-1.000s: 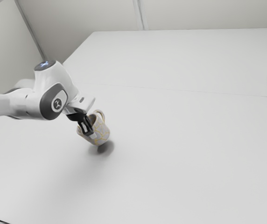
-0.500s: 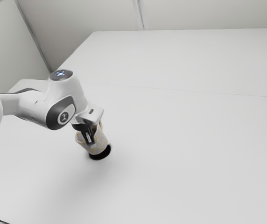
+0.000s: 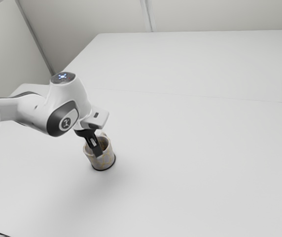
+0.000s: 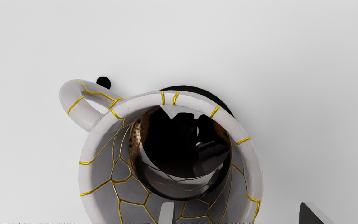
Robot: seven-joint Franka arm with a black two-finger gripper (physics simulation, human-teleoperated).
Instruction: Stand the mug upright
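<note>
One white ceramic mug veined with gold lines (image 3: 107,160) stands upright, or very nearly so, on the pale grey tabletop (image 3: 195,158), its mouth facing up. It sits in the part toward the exterior view's left, well in from the tabletop's far edge. The black two-finger gripper (image 3: 99,151) reaches down to its rim from the white arm (image 3: 63,106). Its fingers are spread: one finger (image 4: 167,215) is inside the mouth and the other finger (image 4: 317,216) outside, with the wall between them and a gap on either side. The curved handle (image 4: 73,99) juts from the side away from the outer finger, with a small black round spot (image 4: 103,82) beside it. Dark, glossy contents (image 4: 169,149) show inside, and a black ring-like shadow (image 4: 210,94) edges the base.
</note>
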